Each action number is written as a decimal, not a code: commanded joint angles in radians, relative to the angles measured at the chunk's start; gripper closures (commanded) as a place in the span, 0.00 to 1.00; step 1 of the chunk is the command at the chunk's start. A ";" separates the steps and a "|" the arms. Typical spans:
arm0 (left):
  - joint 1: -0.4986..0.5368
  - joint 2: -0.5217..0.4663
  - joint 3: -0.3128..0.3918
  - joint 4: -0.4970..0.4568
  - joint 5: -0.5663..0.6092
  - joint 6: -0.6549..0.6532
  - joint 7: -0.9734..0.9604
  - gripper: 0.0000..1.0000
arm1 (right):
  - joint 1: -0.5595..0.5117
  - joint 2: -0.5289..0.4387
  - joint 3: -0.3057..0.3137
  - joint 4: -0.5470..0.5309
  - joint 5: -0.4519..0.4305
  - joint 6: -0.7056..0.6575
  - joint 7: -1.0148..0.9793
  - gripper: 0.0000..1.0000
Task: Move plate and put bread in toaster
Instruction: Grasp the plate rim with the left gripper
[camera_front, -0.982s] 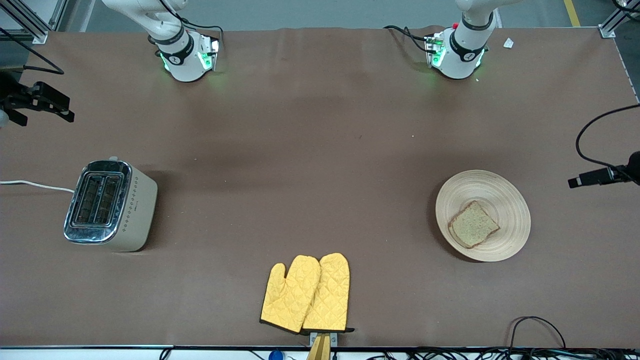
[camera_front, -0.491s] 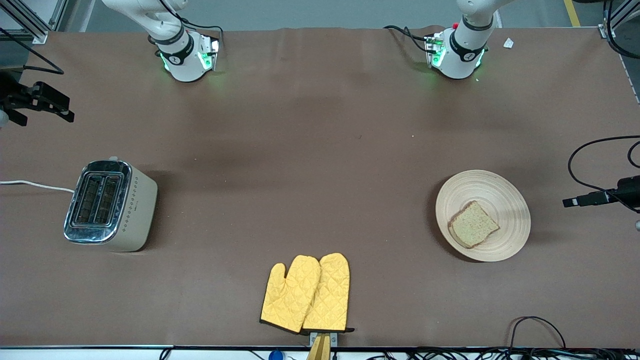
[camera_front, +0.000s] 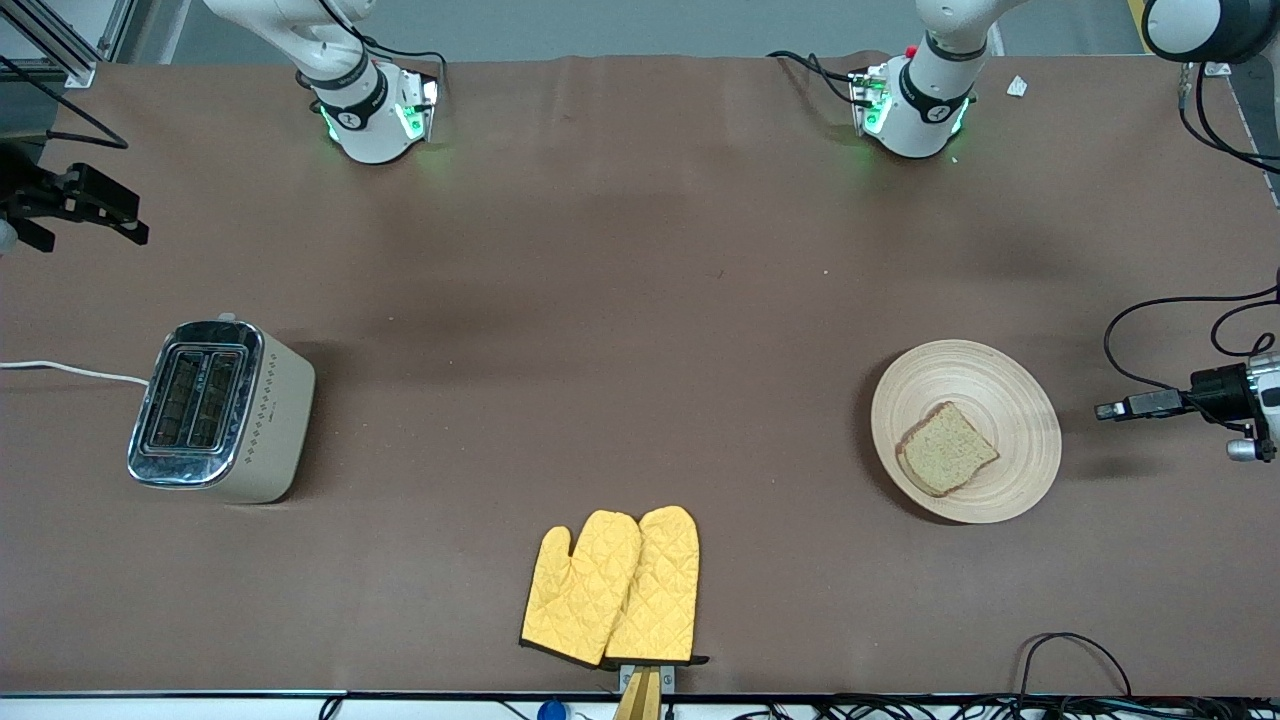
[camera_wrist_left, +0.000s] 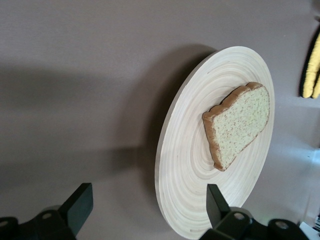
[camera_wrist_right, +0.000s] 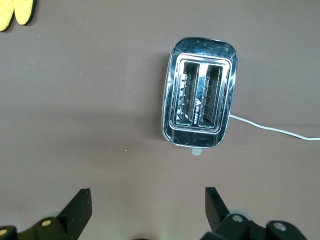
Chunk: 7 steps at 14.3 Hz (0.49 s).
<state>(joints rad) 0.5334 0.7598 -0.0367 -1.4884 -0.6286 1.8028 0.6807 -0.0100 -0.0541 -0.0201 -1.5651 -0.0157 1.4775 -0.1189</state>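
The plate (camera_front: 966, 431) lies toward the left arm's end of the table, the bread (camera_front: 946, 448) on it at about seven o'clock from its centre. The toaster (camera_front: 220, 411) stands at the right arm's end; no lettering on it is readable. The left gripper (camera_wrist_left: 146, 207) hovers beside the plate, jaws wide, empty. The right gripper (camera_wrist_right: 147, 210) hangs beside the toaster, wide, empty. Yellow mitts (camera_front: 612, 587) lie nearest the camera.

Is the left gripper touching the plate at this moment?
Apart. In the front view, bare table shows between the left gripper and the rim of the plate. Its open fingers hold nothing.
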 joint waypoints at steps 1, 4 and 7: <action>0.016 0.059 -0.009 0.023 -0.074 -0.003 0.107 0.03 | -0.001 -0.023 0.002 -0.019 0.000 0.006 -0.001 0.00; 0.017 0.076 -0.009 0.023 -0.083 -0.005 0.161 0.13 | -0.001 -0.021 0.002 -0.019 0.000 0.006 -0.002 0.00; 0.014 0.090 -0.011 0.023 -0.085 -0.006 0.168 0.19 | -0.001 -0.023 0.002 -0.019 0.000 0.006 -0.002 0.00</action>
<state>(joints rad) 0.5399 0.8369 -0.0387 -1.4856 -0.6982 1.8034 0.8319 -0.0100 -0.0541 -0.0201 -1.5652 -0.0157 1.4774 -0.1189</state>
